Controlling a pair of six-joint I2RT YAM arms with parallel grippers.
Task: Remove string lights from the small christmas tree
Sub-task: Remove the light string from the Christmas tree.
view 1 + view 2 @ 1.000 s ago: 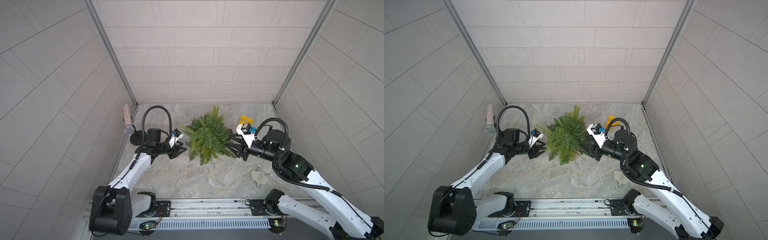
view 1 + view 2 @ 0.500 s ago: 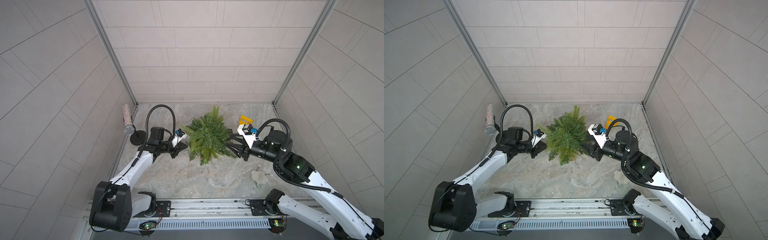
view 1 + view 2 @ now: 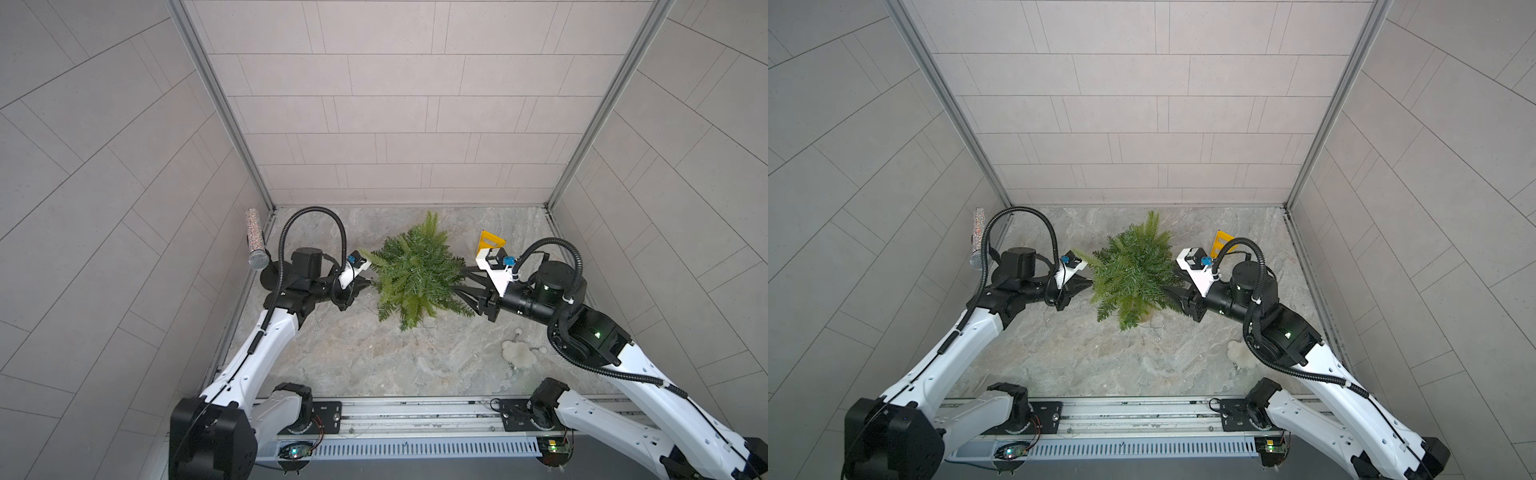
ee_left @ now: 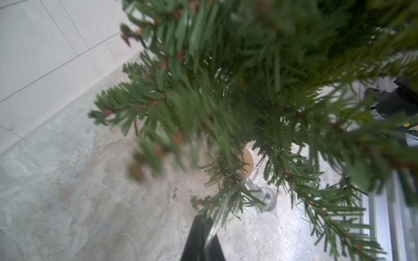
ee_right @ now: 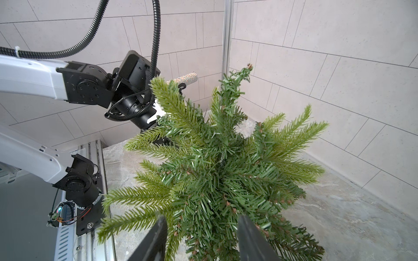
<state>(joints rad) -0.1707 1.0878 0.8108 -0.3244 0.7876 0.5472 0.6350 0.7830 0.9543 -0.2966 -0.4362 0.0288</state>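
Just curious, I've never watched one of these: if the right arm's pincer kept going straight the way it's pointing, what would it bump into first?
Most likely the small christmas tree. The right pincer points into its lower branches, its jaws apart with green needles between them. How deep the trunk sits behind them is hard to judge.

White arm links (image 3: 266,345), black joints (image 3: 582,332). Black ribbed cables (image 3: 309,216) looping over each wrist. Small blue connectors (image 3: 508,261) on white camera mounts.

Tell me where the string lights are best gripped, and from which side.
Grip the string lights on the bare strand under the lowest branches of the small christmas tree, coming low from the side of the left gripper. There the wire hangs free of needles; higher up the foliage hides it.
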